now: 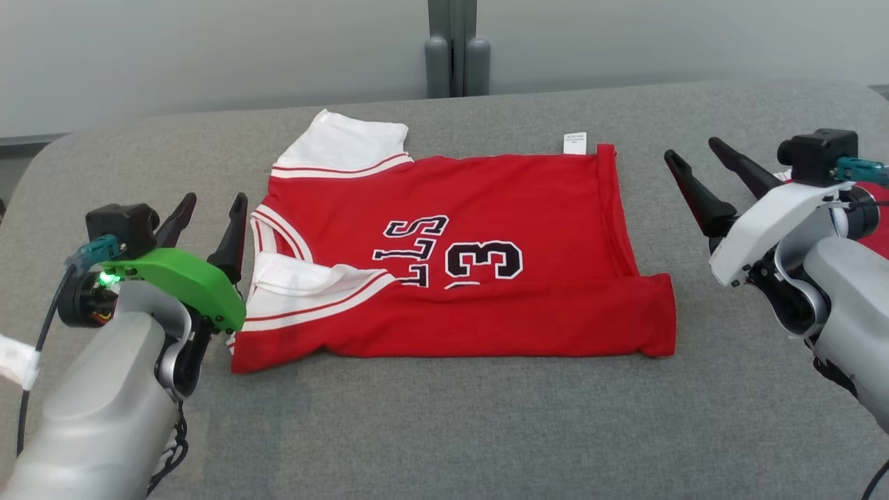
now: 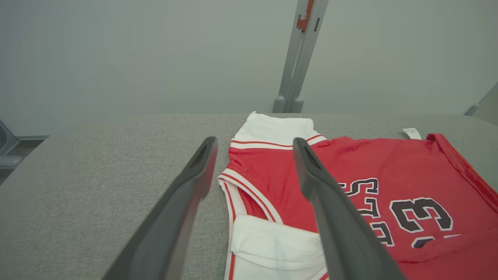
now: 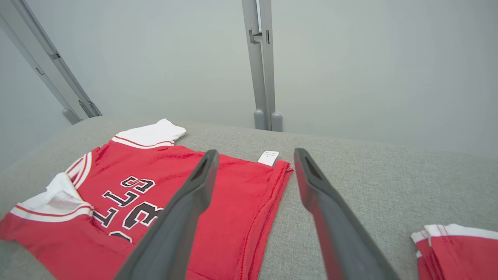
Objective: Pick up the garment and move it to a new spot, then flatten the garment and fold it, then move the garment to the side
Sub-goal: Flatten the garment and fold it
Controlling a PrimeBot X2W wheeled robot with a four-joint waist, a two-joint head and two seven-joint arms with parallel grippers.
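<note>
Flanking the red jersey (image 1: 458,278), the left gripper (image 1: 214,201) hovers at nine o'clock, the right gripper (image 1: 693,148) at three. Both aim roughly toward twelve, fingers wide apart, empty.

One red jersey (image 1: 451,278), one folded red stack (image 3: 459,252), one white tag (image 1: 574,142), one grey table (image 1: 444,430).

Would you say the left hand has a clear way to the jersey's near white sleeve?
Probably yes: the left hand hovers open beside the jersey, with nothing between it and the near sleeve.
</note>
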